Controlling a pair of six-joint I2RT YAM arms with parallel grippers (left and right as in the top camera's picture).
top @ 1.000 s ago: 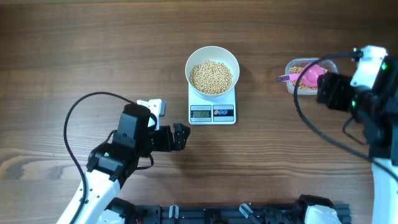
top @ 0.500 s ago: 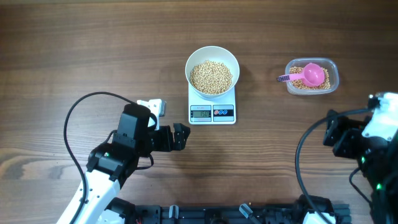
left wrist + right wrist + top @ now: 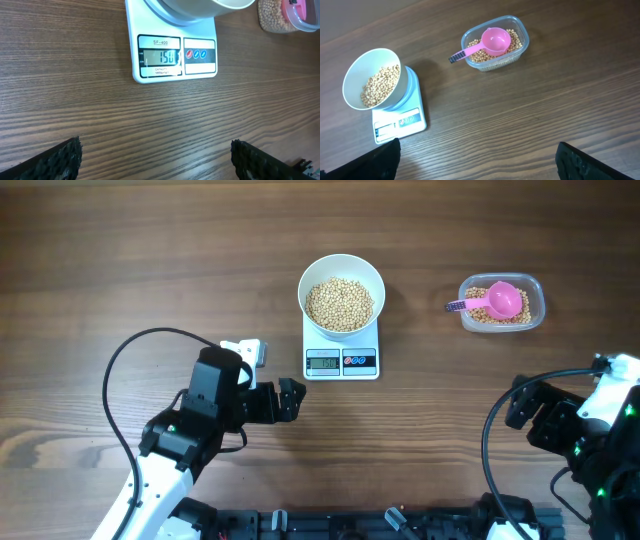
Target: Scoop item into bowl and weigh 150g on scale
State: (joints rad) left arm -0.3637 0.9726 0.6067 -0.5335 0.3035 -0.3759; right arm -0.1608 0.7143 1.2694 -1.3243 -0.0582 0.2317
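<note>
- The left gripper (image 3: pixel 285 400) is open and holds nothing. It sits near the front left corner of the scale (image 3: pixel 341 362).
- The scale's screen shows 150. The white bowl (image 3: pixel 340 266) stands on it, with the beans (image 3: pixel 340 303) inside.
- The clear tub (image 3: pixel 540 305) is well off to the right. The pink scoop (image 3: pixel 503 300) lies in it, handle pointing left toward the bowl.
- The right gripper (image 3: pixel 518 408) is open and empty. The scoop is up ahead of it and this arm is nearer, but I think the weighing is done.
</note>
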